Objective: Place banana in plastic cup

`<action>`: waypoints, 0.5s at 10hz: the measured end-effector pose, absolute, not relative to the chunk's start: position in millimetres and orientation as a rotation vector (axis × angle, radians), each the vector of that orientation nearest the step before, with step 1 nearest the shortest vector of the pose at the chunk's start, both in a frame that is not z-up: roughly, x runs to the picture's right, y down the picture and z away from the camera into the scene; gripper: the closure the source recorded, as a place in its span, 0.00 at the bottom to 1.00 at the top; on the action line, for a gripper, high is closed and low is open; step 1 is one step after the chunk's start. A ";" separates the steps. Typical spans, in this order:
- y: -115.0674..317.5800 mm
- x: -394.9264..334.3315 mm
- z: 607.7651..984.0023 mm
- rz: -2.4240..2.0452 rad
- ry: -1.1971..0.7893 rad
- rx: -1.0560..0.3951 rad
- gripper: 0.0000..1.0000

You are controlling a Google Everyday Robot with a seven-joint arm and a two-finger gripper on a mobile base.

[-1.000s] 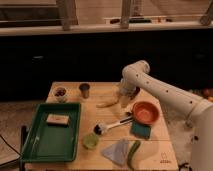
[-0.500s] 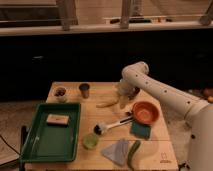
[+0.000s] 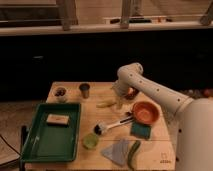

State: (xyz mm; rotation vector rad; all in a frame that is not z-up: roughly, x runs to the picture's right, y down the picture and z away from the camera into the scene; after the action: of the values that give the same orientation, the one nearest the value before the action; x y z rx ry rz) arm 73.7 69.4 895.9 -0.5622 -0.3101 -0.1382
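The small pale yellow banana (image 3: 105, 104) lies on the wooden table (image 3: 90, 116), left of the orange bowl (image 3: 145, 113). My gripper (image 3: 119, 103) hangs from the white arm just right of the banana's right end, low over the table. The lime-green plastic cup (image 3: 90, 141) stands near the table's front, beside the green tray (image 3: 52, 132), well in front of the banana and the gripper.
A dark metallic tumbler (image 3: 84, 90) and a small pale cup with dark contents (image 3: 61, 93) stand at the back left. A dish brush (image 3: 112, 125), a teal sponge (image 3: 139, 129), a grey cloth (image 3: 116, 151) and a dark green vegetable (image 3: 133, 154) lie at the front right.
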 end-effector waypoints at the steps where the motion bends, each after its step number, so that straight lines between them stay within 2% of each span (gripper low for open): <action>1: 71.5 71.8 898.8 -0.141 -0.315 -0.568 0.20; 5: 84.8 57.3 912.9 -0.152 -0.348 -0.600 0.20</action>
State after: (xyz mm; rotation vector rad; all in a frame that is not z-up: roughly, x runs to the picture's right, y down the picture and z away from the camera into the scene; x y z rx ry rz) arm 57.3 84.8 912.9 -0.5998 -0.3482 -0.1521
